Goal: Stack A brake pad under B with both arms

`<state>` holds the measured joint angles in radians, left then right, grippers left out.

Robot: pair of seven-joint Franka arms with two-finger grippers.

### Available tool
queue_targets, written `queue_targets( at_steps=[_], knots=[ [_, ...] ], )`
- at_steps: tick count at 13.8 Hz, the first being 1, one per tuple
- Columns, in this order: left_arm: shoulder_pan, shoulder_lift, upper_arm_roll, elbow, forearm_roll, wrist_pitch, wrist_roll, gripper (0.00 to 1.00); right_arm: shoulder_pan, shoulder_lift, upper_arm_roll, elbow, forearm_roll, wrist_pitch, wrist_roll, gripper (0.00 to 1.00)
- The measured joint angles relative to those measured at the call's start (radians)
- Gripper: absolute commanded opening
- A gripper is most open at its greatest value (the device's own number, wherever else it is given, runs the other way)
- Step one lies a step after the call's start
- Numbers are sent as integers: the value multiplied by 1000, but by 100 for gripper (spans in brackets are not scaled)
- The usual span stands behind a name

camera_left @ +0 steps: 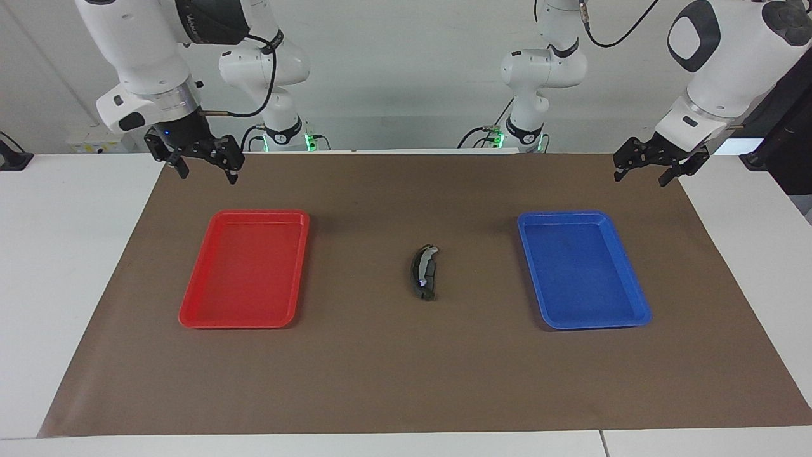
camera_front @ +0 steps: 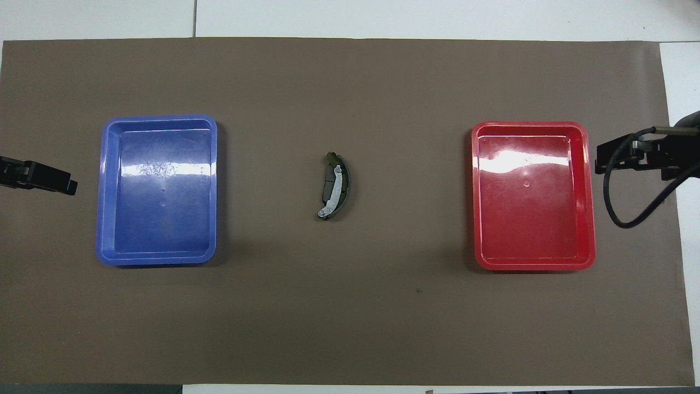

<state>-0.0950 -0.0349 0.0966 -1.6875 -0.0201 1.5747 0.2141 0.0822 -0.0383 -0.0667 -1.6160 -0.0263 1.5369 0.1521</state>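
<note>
The two brake pieces lie together in the middle of the brown mat, between the trays. B [camera_left: 419, 271], the long dark crescent with a silvery-grey end, lies on top; in the overhead view [camera_front: 337, 189] its silvery band runs along it. The A brake pad [camera_left: 433, 270] [camera_front: 327, 180], short and dark grey, shows from under it on the side toward the blue tray. My right gripper [camera_left: 205, 166] hangs open and empty above the mat's edge near the red tray, apart from the pieces. My left gripper [camera_left: 642, 174] hangs open and empty by the mat's edge near the blue tray.
An empty red tray [camera_left: 190, 311] lies toward the right arm's end and an empty blue tray [camera_left: 637, 304] toward the left arm's end. In the overhead view the left gripper [camera_front: 70, 188] and right gripper [camera_front: 600, 163] show at the picture's edges.
</note>
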Motion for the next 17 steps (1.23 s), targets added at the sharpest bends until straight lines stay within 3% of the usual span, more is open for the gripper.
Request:
queue_targets(
  at_steps=[4, 17],
  knots=[
    [0, 0, 0, 0, 0, 0, 0, 100, -45, -4, 0, -7, 4, -34, -22, 99],
    [0, 0, 0, 0, 0, 0, 0, 100, -47, -13, 11, -6, -3, -45, -78, 99]
  ],
)
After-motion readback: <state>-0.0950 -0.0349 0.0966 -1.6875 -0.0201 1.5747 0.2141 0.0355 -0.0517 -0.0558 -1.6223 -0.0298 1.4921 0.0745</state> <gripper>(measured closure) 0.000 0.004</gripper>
